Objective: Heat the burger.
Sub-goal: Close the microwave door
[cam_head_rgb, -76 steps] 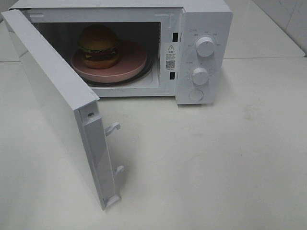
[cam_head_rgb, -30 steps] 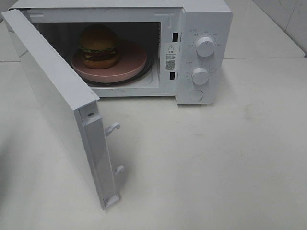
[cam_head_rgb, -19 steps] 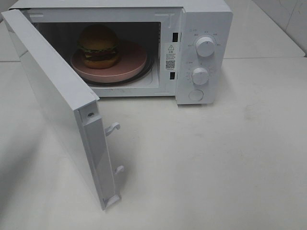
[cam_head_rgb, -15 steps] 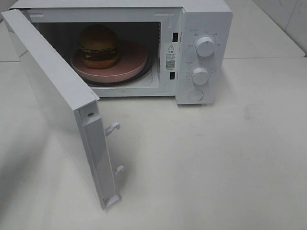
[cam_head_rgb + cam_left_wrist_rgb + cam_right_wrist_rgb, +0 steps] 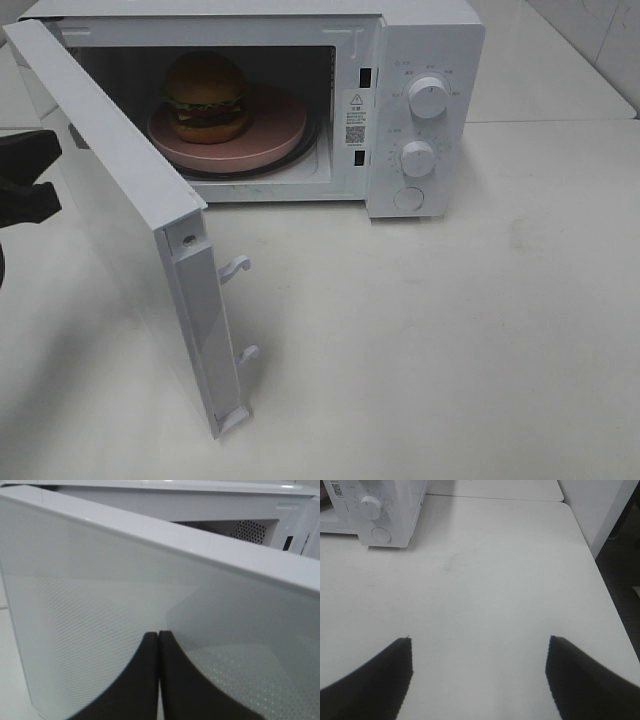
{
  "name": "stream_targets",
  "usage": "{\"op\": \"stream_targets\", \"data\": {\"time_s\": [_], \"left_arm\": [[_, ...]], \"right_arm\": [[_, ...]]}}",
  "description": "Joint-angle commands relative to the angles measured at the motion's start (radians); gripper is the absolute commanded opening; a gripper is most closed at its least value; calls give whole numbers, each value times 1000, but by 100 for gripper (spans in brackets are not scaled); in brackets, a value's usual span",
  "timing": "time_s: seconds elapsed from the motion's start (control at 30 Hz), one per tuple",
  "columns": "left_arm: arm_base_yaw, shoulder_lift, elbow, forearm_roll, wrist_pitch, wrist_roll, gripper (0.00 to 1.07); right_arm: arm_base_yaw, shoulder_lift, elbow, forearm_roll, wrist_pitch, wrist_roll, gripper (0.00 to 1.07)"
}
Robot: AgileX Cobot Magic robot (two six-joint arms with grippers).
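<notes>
The burger point(image 5: 206, 95) stands on a pink plate point(image 5: 280, 125) inside the white microwave point(image 5: 430, 40). The microwave's door point(image 5: 120, 200) is swung wide open towards the front left. My left gripper point(image 5: 25, 178) shows at the left edge of the exterior view, just outside the door's outer face. In the left wrist view the left gripper point(image 5: 159, 636) is shut with nothing in it, its tips close to the door panel point(image 5: 100, 595). My right gripper point(image 5: 479, 640) is open and empty over bare table, to the right of the microwave.
Two knobs point(image 5: 428, 97) point(image 5: 417, 158) and a round button point(image 5: 408, 198) sit on the microwave's right panel. Door latch hooks point(image 5: 236, 266) stick out of the door's free edge. The table's right edge point(image 5: 600, 575) drops off to a dark floor.
My left gripper has come into the exterior view at the left edge, beside the door's outer face. The burger, plate and door have not moved.
</notes>
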Motion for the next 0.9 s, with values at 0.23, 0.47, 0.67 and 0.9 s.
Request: {"op": "stream_targets", "data": {"time_s": [0.23,0.47,0.67,0.9], "left_arm": [[-112,63,-9,-151,-15,82,0],[-204,112,-52,-268,-13,133,0],[-263,166,-118,-309,-6,133,0],[-326,207,-185,-401,31,154,0]], "right_arm": [[-6,-33,2,-8,-13,-8,72],[-6,-33,2,-8,-13,-8,72],[-6,-33,2,-8,-13,-8,72],[-6,-33,2,-8,-13,-8,72]]}}
